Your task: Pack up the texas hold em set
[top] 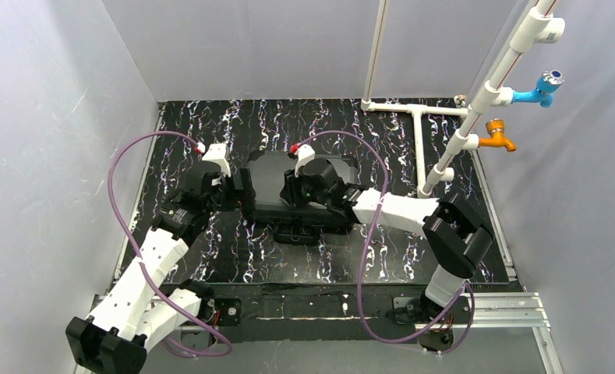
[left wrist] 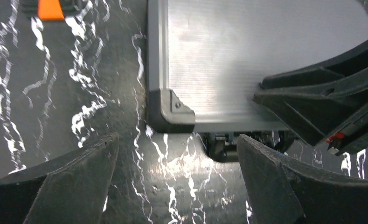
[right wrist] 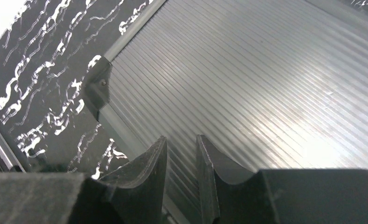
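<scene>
The texas hold em set's silver case lies shut on the marbled table, and its ribbed lid fills both wrist views. Chips, cards and discs are hidden. My left gripper stands wide open at the case's left end. Its fingers straddle bare table just off a near corner cap. My right gripper hovers over the lid. It stands open by only a narrow gap, with nothing between the fingers. Its black fingers show in the left wrist view.
The case's dark handle juts out from its front edge. A white pipe frame with a blue tap and an orange tap stands at the back right. An orange piece shows at the left wrist view's top edge.
</scene>
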